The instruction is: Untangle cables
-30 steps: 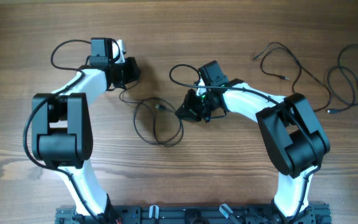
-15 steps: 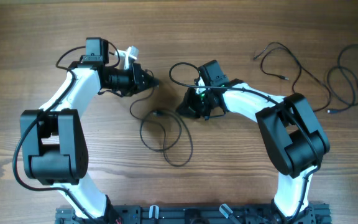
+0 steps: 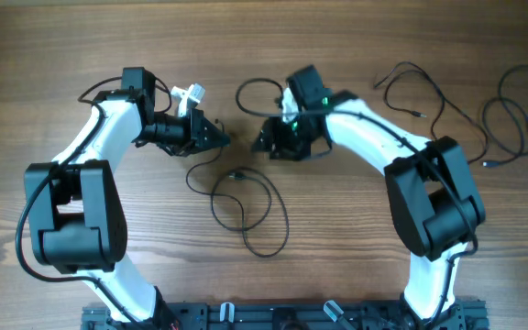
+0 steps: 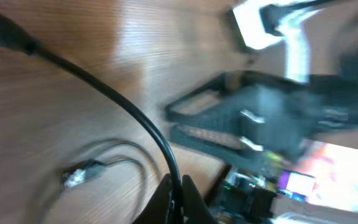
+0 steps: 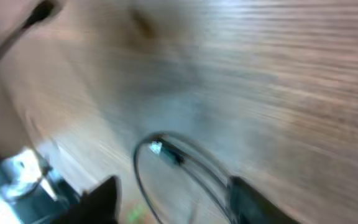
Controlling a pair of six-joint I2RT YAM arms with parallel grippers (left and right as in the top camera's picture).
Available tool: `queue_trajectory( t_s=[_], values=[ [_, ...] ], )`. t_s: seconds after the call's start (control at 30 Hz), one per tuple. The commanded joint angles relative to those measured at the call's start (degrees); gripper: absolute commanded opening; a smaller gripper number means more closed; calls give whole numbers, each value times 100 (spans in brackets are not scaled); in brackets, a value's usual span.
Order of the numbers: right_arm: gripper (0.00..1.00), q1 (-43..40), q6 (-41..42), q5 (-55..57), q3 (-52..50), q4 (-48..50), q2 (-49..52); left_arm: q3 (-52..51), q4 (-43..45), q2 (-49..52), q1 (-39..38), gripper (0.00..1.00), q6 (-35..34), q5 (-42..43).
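Observation:
One thin black cable [image 3: 250,213] lies in loose loops on the table between the arms, its silvery plug [image 3: 236,174] near the middle. My left gripper [image 3: 216,138] is shut on this cable; the wrist view shows the cord [image 4: 123,102] rising from the pinched fingertips [image 4: 166,200] towards the upper left. That plug [image 4: 73,177] lies in front of them. My right gripper [image 3: 266,142] faces the left one. It is open, its fingers [image 5: 104,199] above and behind a cable loop [image 5: 143,180] without touching it. More cables [image 3: 424,92] lie at the far right.
Two separate black cords are spread over the back right of the table, one [image 3: 401,82] close to my right arm, one [image 3: 513,119] by the right edge. The right gripper's body [image 4: 253,118] shows blurred ahead in the left wrist view.
My right gripper has opened and lifted away towards the back, letting go of the cable. The left gripper swung up and towards the front with the cable, whose loops shifted towards the front.

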Motion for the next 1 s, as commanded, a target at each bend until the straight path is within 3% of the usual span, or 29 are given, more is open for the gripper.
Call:
queue_trajectory(
  t_s=[0.0,0.13,0.47,0.7,0.83,0.97],
  values=[
    [74,66,-2124,-4,750,-721,0,44,361,-68,15,4,-372,-695],
    [78,350,-2691,192,789,-1073,28,44,876,-66,15,4,-920,-1047],
    [99,1532,-2680,1751,789,-658,31,44,1451,-66,199,4,-1665,-1073],
    [99,1908,-3143,2848,1211,-739,92,44,1659,-66,822,4,-1792,-328],
    [100,1856,-3344,2885,1934,-1019,387,46,2317,-66,1193,4,-2439,-127],
    [99,1851,-3442,2955,2557,-1001,695,55,3810,-66,1495,4,-3552,17]
  ],
)
